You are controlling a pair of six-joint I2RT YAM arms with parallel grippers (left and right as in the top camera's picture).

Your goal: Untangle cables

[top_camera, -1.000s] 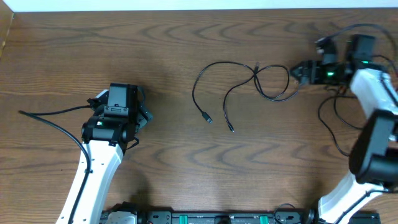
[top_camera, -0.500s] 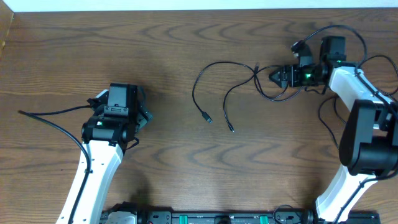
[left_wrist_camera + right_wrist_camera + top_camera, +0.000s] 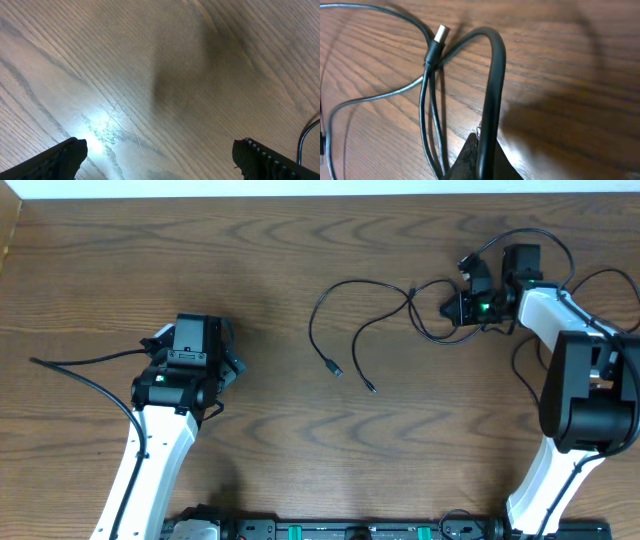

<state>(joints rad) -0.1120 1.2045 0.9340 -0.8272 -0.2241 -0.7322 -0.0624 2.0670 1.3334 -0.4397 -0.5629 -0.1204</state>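
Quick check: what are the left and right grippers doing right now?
Left gripper: open, holding nothing.
Right gripper: shut on a loop of the cables.

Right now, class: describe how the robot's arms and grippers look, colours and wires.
The left arm and right arm share white links with bulky black joints. The left gripper and right gripper are black; the left's fingers have ridged edges. A green light glows by the right wrist. Loose black wires trail off both arms.
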